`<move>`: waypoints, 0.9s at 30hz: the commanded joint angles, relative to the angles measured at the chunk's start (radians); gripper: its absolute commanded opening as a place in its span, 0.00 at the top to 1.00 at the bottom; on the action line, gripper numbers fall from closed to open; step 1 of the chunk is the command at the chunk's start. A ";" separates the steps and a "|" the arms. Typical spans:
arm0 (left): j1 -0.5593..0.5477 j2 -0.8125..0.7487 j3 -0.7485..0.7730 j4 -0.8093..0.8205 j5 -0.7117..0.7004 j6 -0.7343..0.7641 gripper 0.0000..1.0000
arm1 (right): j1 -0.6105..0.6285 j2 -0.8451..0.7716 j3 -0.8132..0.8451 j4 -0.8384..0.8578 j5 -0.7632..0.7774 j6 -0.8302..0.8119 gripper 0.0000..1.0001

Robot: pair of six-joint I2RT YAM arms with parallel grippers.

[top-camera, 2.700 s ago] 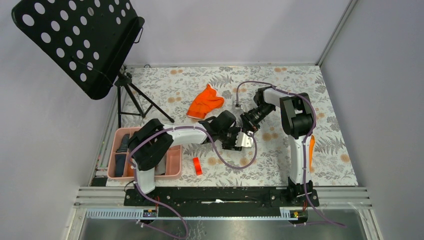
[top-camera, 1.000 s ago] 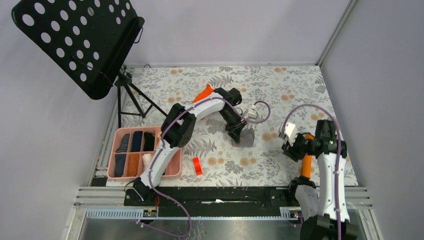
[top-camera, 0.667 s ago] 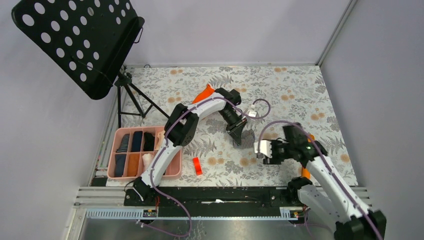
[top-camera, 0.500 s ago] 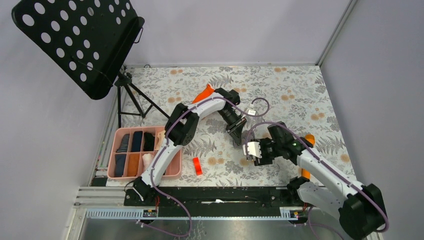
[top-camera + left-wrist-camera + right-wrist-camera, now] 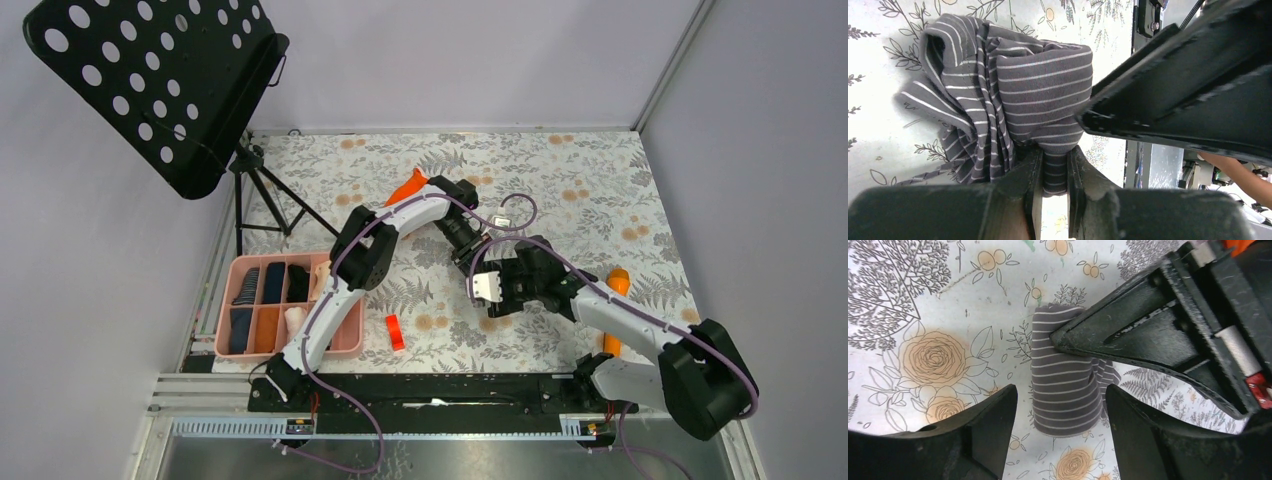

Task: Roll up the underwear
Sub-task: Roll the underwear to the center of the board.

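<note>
Here, grey striped underwear [image 5: 1043,95] in the tight pinch of the left tool [image 5: 1050,185], within the wide-open right tool [image 5: 1057,400].

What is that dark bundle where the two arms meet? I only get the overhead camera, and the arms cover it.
Observer: The left wrist camera shows grey striped underwear, bunched up on the flowered table.
Operator: Is anything holding it?
Observer: Yes, the left end effector is pinched shut on one fold.
Operator: And the other arm?
Observer: Its own camera shows the right end effector open, its jaws standing either side of the underwear's rolled end.
</note>
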 commanded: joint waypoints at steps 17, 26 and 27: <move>0.179 -0.234 -0.177 0.256 -0.106 -0.156 0.63 | -0.039 0.202 0.132 -0.274 -0.116 0.008 0.96; 0.210 -0.755 -0.530 0.588 -0.272 -0.071 0.56 | -0.238 0.513 0.388 -0.464 -0.209 0.139 0.98; 0.204 -0.810 -0.614 0.683 -0.319 -0.078 0.55 | -0.265 0.559 0.433 -0.483 -0.218 0.157 0.98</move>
